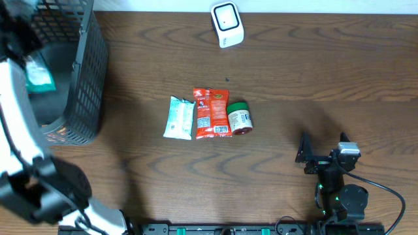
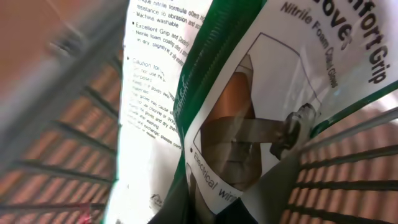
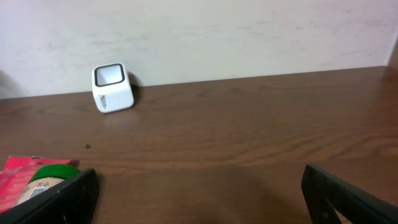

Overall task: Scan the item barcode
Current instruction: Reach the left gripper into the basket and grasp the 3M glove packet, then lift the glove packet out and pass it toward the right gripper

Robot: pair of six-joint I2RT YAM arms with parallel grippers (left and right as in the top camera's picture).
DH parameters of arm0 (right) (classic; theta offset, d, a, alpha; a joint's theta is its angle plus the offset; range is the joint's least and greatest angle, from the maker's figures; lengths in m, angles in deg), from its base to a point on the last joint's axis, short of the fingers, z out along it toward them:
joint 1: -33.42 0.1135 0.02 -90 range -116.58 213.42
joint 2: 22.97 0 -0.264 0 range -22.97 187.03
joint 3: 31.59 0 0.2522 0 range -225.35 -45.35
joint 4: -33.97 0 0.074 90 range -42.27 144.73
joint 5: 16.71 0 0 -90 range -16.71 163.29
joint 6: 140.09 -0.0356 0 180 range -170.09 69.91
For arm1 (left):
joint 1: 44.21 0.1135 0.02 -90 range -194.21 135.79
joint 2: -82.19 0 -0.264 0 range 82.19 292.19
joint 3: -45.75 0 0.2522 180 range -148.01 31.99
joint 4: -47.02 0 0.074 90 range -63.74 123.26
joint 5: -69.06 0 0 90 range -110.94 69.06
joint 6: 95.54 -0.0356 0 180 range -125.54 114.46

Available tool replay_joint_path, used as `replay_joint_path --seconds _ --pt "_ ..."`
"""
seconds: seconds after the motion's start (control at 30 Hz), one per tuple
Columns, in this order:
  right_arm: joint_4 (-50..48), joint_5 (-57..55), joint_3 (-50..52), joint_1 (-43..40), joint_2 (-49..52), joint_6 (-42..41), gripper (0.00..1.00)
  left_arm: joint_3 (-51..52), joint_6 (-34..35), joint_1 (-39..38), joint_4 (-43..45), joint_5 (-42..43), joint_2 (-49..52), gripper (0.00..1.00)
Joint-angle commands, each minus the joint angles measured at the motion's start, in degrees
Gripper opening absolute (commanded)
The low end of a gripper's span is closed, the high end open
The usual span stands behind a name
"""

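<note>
- Your left gripper is clenched, apparently on the glove packet, inside the basket at upper left.
- Lift straight clear of the mesh, then face its barcode to the scanner, top centre.
- Your right gripper sits released, lower right.

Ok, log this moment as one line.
left arm: in basket, shut on glove packet | right fingers: open, empty | scanner: nothing presented | scan: not yet done
</note>
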Motion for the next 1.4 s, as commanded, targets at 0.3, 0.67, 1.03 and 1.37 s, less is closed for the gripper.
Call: replay_joint_path --seconds 0.3,0.67,1.03,1.37 --pt "0.2 -0.1 0.0 0.2 -0.1 0.3 0.99 -0.3 8.9 -0.5 -1.4 1.0 -10.6 0.07" --pt "0.2 -0.1 0.0 0.2 -0.1 0.3 0.99 -0.3 12.6 -10.6 -9.7 2.3 -24.6 0.07" --pt "-1.4 -0.1 0.0 0.2 -0.1 0.3 0.99 2.1 24.9 -29.1 -24.1 8.8 -25.6 0.07" --pt "1.7 3.0 -7.1 0.0 0.3 -7.9 0.99 2.9 30.0 -47.2 -18.2 9.5 -17.1 0.07"
